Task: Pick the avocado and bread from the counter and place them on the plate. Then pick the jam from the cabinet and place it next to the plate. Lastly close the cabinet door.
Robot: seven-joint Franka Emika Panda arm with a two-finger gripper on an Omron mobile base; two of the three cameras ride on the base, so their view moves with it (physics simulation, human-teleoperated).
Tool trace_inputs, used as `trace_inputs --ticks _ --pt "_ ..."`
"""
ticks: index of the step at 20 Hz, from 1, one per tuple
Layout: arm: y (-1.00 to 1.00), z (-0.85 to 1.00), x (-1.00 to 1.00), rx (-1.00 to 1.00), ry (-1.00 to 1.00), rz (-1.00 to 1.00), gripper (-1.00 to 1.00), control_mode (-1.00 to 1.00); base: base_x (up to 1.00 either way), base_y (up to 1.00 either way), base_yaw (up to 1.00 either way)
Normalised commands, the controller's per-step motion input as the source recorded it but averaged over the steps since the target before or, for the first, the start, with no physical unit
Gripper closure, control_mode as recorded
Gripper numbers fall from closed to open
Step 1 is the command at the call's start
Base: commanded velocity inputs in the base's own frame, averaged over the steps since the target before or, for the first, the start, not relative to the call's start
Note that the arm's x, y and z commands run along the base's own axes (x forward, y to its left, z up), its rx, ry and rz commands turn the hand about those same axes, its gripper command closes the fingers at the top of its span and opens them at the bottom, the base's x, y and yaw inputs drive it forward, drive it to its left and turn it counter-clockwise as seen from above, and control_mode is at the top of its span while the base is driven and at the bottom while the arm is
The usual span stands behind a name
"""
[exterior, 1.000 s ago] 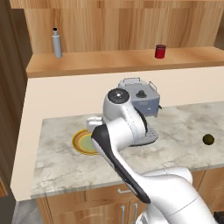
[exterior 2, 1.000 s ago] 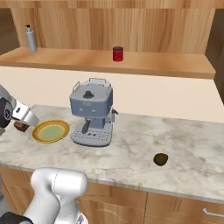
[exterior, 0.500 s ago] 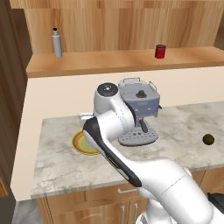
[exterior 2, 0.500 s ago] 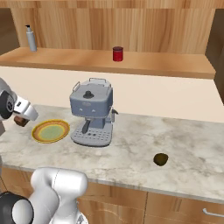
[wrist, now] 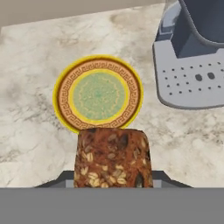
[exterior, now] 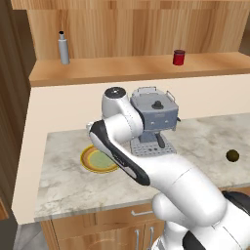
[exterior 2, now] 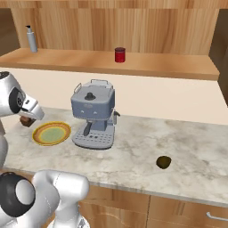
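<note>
My gripper [wrist: 112, 180] is shut on the bread [wrist: 112, 156], a brown seeded block that hides most of the fingers. It hangs above the counter [wrist: 30, 131], just short of the plate [wrist: 98, 94], whose yellow-orange rim and pale green centre are bare. From the right base view the bread [exterior 2: 26, 121] sits in the gripper [exterior 2: 28, 117] left of the plate [exterior 2: 51, 133]. The avocado [exterior 2: 164, 162] lies on the counter far to the right. The red jam [exterior 2: 119, 54] stands on the open cabinet shelf [exterior 2: 133, 67].
A grey coffee machine [exterior 2: 93, 113] stands right beside the plate. A grey bottle [exterior: 63, 48] stands at the left end of the shelf. My own arm [exterior: 122, 146] covers part of the plate [exterior: 95, 161] in the left base view. Bare counter lies between machine and avocado [exterior: 232, 156].
The arm has swung left and forward over the counter. The hand, still holding the bread, has edged closer to the plate.
</note>
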Motion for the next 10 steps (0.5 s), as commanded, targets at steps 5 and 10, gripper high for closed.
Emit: trace_inputs --ticks 5,10 --pt "0.02 -0.27 0.18 -0.02 0.04 0.00 1.00 -1.00 0.00 0.00 0.00" --pt "0.02 -0.24 0.13 -0.01 0.00 0.00 1.00 -1.00 0.00 0.00 0.00"
